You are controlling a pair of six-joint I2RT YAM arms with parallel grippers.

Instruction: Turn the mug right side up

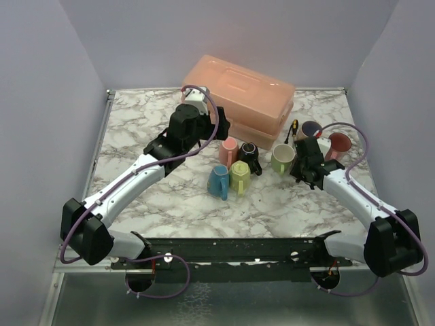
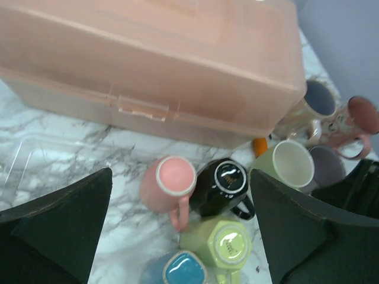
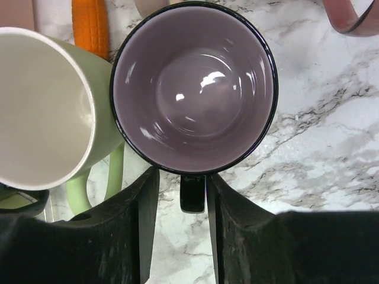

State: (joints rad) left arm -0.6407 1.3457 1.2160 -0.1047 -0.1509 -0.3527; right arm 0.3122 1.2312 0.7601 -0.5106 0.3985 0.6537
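Marbled surface (image 1: pixel 136 129) carries a purple-lined mug (image 3: pixel 192 89) standing upright. Right fingers (image 3: pixel 142 236) sit slightly parted around its handle (image 3: pixel 192 195); left fingers (image 2: pixel 59 231) hang spread wide.

White marble-patterned table (image 1: pixel 136 122) between plain lavender walls (image 1: pixel 41 81), soft even light.

The marble bench (image 1: pixel 136 136) carries a box (image 1: pixel 238 95) far centre. Nearer, bottoms up: pink mug (image 1: pixel 230 147), black mug (image 1: pixel 249 155), blue mug (image 1: pixel 219 180), yellow mug (image 1: pixel 240 175). Right of them: green mug (image 1: pixel 283 159), purple mug (image 3: pixel 195 89), cream mug (image 1: pixel 311 129), red mug (image 1: pixel 338 144), mouths showing.
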